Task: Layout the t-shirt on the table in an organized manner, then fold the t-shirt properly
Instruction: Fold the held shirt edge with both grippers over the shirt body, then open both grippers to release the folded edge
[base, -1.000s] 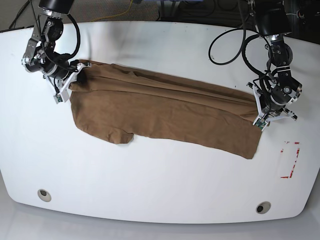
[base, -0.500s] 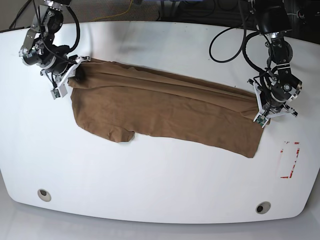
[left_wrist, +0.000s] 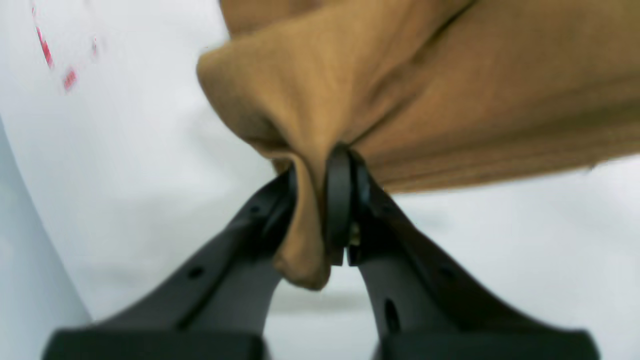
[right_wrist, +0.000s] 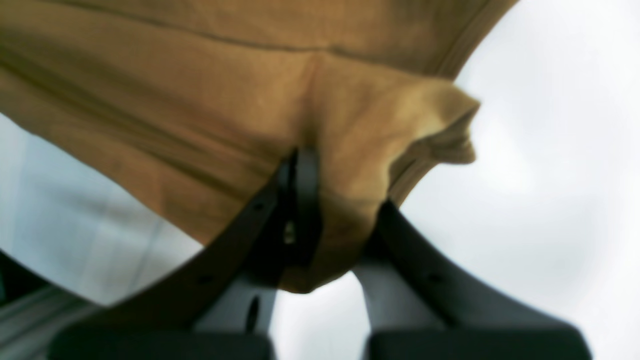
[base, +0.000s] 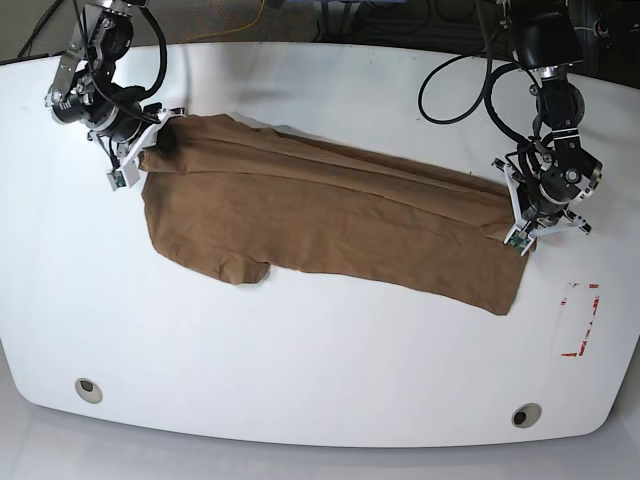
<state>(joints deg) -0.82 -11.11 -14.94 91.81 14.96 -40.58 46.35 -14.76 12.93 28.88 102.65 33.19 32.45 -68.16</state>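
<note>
Both grippers, left at 3 o'clock, right at 10, pinch t-shirt corners; overstretching could slip the thin bunched holds.

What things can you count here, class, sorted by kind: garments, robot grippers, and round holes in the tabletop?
Tan-brown cotton t-shirt: 1
Black robot grippers, left gripper and right gripper: 2
Round grey holes in the glossy white table: 2
Total: 5

T-shirt corner with right arm's jaws, farther up the table than before.
</note>
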